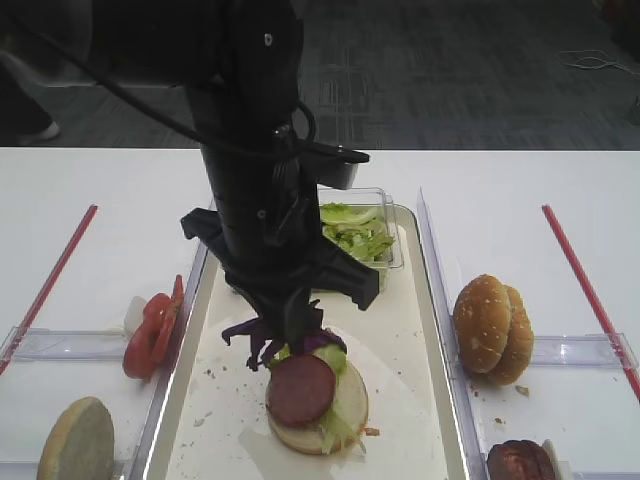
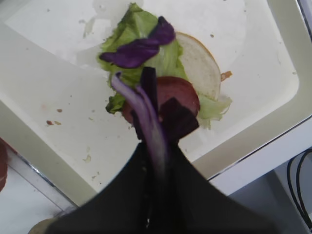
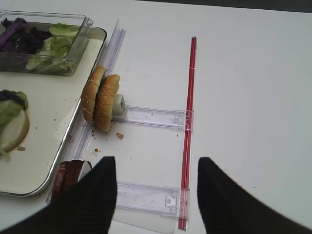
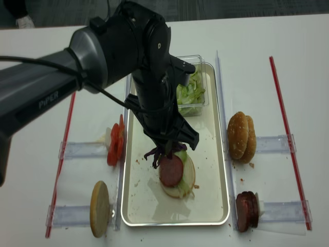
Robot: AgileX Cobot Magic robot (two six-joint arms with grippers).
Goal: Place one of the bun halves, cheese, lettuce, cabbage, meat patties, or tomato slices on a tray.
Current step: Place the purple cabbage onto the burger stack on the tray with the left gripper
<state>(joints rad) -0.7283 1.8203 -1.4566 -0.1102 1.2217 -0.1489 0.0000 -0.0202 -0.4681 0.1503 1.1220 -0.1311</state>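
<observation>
Cabbage (image 2: 148,114) hangs pinched in the closed left hand (image 1: 290,335), seemingly just above the patty (image 1: 300,388) mid-tray (image 1: 420,330); lower gently, then release squarely on top.

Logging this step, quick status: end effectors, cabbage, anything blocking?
Left end effector shut on cabbage, above the stacked bun half on the tray. Right end effector open, empty, off to the side. Nothing in the way.

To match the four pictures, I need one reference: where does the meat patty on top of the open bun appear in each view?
Exterior high: meat patty at bottom centre, below the left gripper.
Right wrist: not in it.
Left wrist: centre, partly behind the held cabbage.
Realsense: lower centre.
Shared landmark: the tray.
</observation>
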